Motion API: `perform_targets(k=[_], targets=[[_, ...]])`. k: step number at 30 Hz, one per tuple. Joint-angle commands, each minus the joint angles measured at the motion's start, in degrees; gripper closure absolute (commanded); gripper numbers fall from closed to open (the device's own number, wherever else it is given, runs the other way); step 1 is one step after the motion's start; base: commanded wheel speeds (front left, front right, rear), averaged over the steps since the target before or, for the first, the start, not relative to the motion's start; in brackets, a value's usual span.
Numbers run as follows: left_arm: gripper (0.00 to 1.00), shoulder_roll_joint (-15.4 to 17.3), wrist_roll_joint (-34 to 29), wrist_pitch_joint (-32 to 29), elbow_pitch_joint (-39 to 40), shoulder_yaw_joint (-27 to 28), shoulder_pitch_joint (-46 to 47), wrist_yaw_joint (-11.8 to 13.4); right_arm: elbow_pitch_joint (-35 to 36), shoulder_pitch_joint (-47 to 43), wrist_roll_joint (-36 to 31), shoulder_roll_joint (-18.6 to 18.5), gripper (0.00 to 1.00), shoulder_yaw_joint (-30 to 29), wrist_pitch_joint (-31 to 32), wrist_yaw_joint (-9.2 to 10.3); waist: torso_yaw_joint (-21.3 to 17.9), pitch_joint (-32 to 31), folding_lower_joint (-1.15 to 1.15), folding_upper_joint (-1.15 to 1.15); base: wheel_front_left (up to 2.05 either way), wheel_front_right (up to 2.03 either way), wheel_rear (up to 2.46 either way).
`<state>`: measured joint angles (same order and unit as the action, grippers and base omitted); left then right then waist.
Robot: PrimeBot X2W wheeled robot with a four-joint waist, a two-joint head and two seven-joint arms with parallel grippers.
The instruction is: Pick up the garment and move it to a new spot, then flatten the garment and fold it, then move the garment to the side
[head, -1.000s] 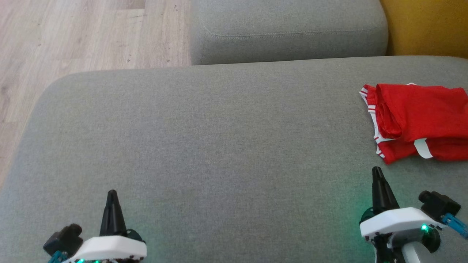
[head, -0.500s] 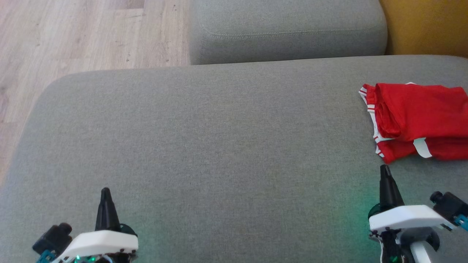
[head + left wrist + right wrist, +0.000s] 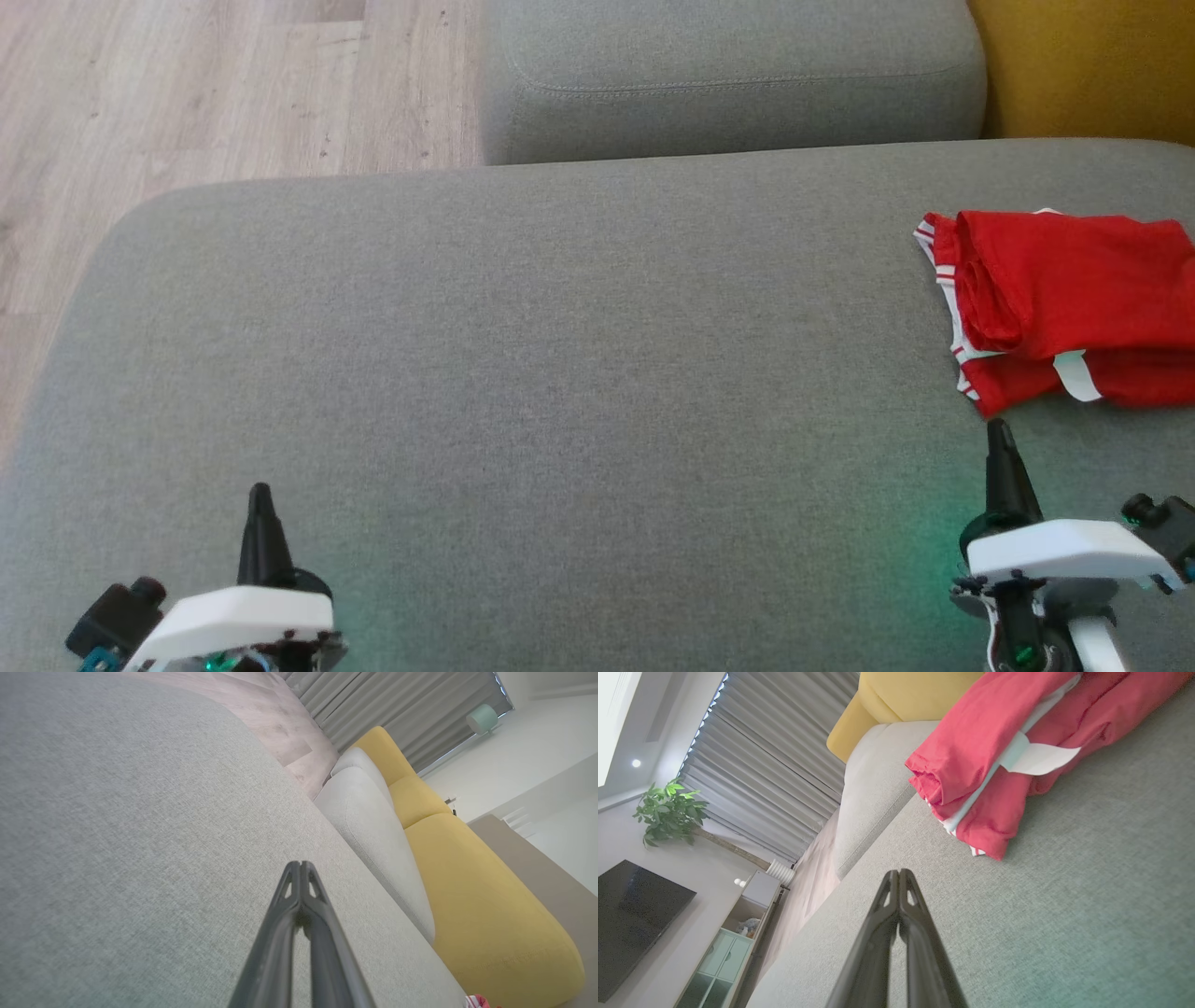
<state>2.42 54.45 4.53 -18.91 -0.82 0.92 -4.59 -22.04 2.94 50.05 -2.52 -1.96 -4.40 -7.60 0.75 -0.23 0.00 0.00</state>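
The garment (image 3: 1064,308) is a red piece with white-striped trim and a white tag, lying folded at the right edge of the grey sofa seat (image 3: 560,373); it also fills the upper right of the right wrist view (image 3: 994,751), and a sliver of it shows at the bottom of the left wrist view (image 3: 476,1001). My right gripper (image 3: 999,431) is shut and empty, its tip just short of the garment's near edge, apart from it (image 3: 899,872). My left gripper (image 3: 259,492) is shut and empty at the lower left, far from the garment (image 3: 299,864).
A second grey cushion (image 3: 728,75) lies beyond the seat, with a yellow cushion (image 3: 1092,65) at the top right. Wooden floor (image 3: 187,93) runs along the seat's left edge. In the right wrist view, a TV, a cabinet, a plant and curtains stand far off.
Both grippers have shifted slightly outward: the left one leftward, the right one rightward. The garment has stayed put; the head view shifted only slightly.
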Motion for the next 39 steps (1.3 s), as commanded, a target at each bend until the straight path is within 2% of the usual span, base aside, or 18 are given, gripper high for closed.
perform_targets(k=[1, 39], targets=[[1.0, 0.23, 1.66, -0.39, 2.15, 1.66, 3.22, -0.39, 2.41, 2.8, 2.01, -0.18, 1.0, 0.29, 0.51, 0.05, -0.02, 0.01, 0.0, 0.0, 0.0, 0.0, 0.0], [1.0, 0.36, 23.39, -6.8, 3.77, 5.08, 4.46, -1.9, 5.79, 3.07, 26.18, -0.28, 1.0, -2.63, 6.76, 0.09, -0.46, 0.25, 0.0, 0.0, 0.0, 0.0, 0.0]])
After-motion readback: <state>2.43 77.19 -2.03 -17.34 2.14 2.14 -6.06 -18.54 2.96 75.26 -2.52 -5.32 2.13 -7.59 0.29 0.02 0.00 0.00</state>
